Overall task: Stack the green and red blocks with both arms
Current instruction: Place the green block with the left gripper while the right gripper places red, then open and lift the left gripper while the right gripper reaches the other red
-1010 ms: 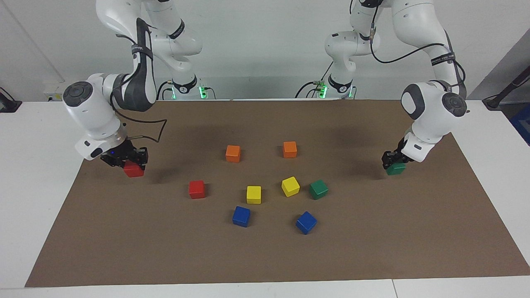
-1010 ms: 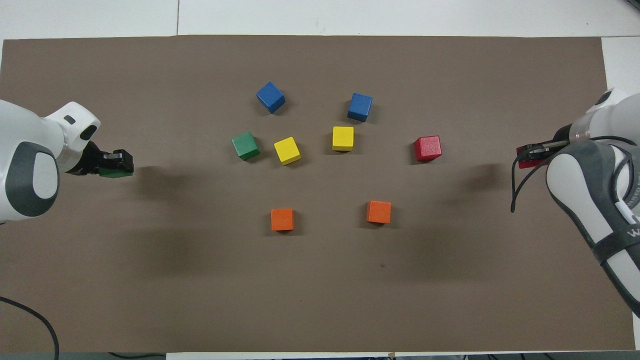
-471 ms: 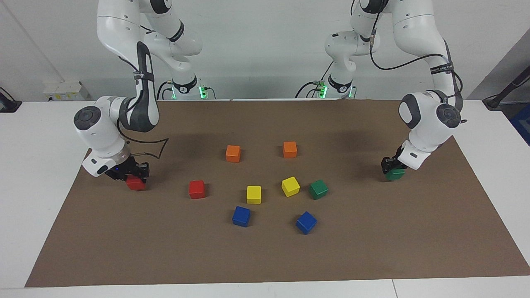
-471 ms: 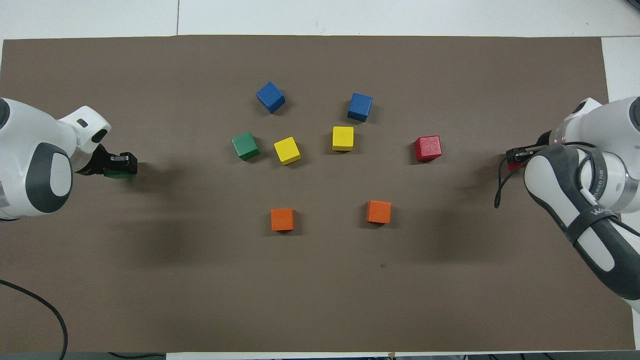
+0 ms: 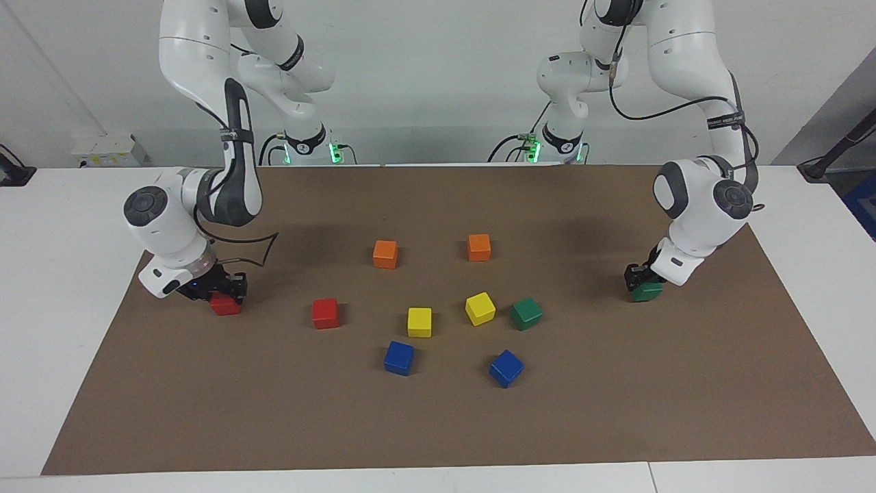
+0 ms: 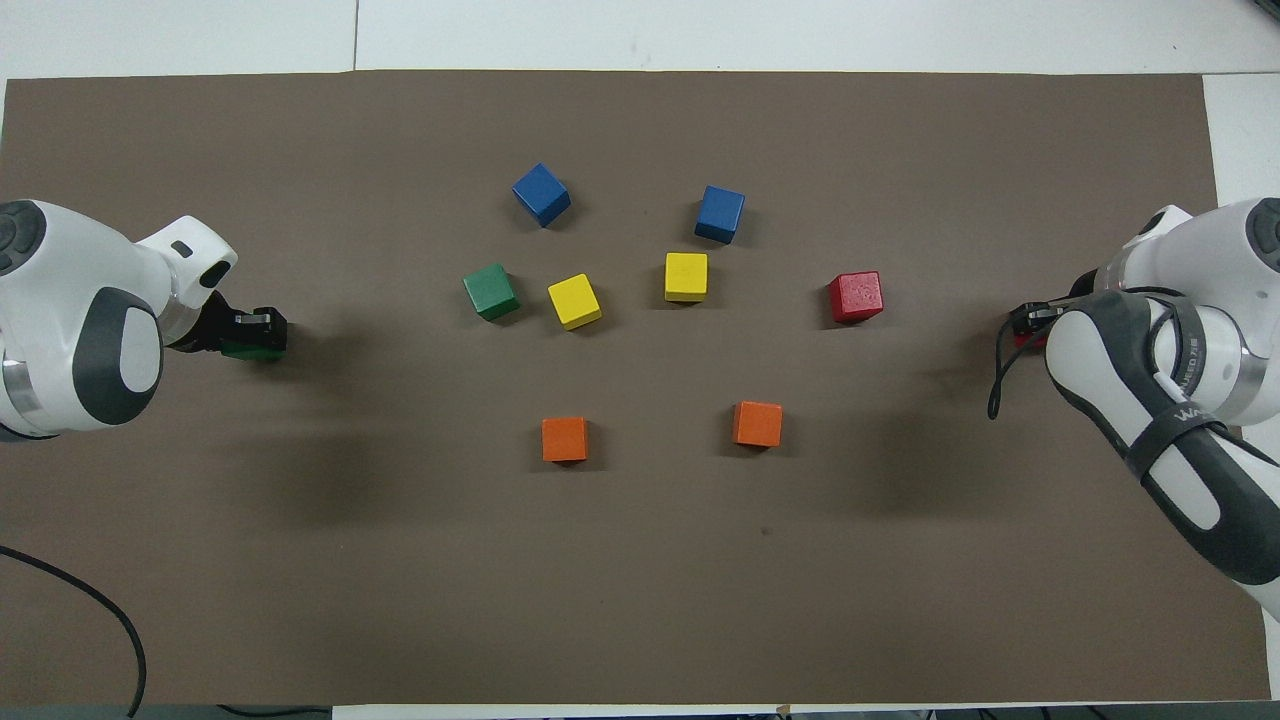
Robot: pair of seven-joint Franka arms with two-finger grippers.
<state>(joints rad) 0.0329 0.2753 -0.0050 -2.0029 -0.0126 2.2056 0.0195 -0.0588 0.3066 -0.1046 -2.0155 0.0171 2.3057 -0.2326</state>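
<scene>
Lowered since one second ago: both held blocks, now down at the brown mat (image 5: 438,424). Left gripper (image 5: 642,282) clenched on a green block (image 5: 647,292) at the left arm's end of the table. Right gripper (image 5: 220,293) clenched on a red block (image 5: 225,306) at the right arm's end. Lying free on the mat: second green block (image 5: 526,313) beside a yellow block (image 5: 480,308), second red block (image 5: 326,313) toward the right arm's end. Unmoved.

Eight loose cubes (image 5: 419,322) mid-mat (image 5: 438,424), one gripped cube toward each end.
</scene>
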